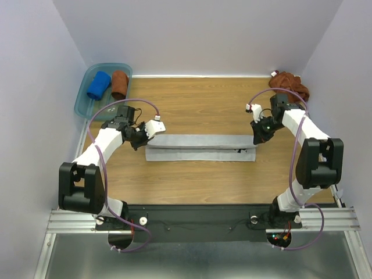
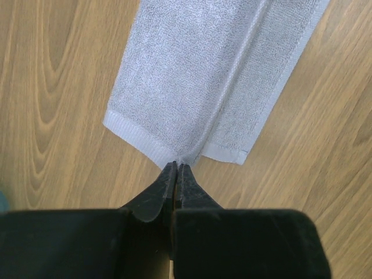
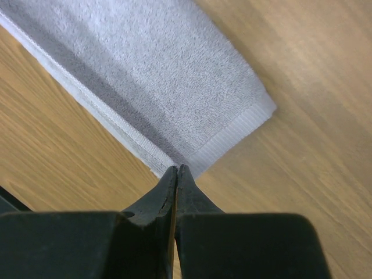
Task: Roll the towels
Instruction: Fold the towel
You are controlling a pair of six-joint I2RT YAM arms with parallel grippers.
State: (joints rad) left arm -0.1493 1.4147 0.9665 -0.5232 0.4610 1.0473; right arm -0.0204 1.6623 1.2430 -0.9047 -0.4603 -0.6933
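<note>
A light grey towel [image 1: 200,147] lies folded lengthwise into a long strip across the middle of the wooden table. My left gripper [image 1: 145,139] is shut on the strip's left end, with the tips [image 2: 176,165] pinching the edge where the fold line meets the hem of the towel [image 2: 192,87]. My right gripper [image 1: 256,139] is shut on the right end, with the tips [image 3: 176,168] pinching the hem of the towel [image 3: 151,75] near its corner. A rust-brown towel [image 1: 289,85] lies crumpled in the back right corner.
A translucent blue tub [image 1: 82,96] stands at the back left. It holds a rolled blue cloth [image 1: 99,85] and a rolled brown cloth [image 1: 120,85]. White walls close in the table on the left, back and right.
</note>
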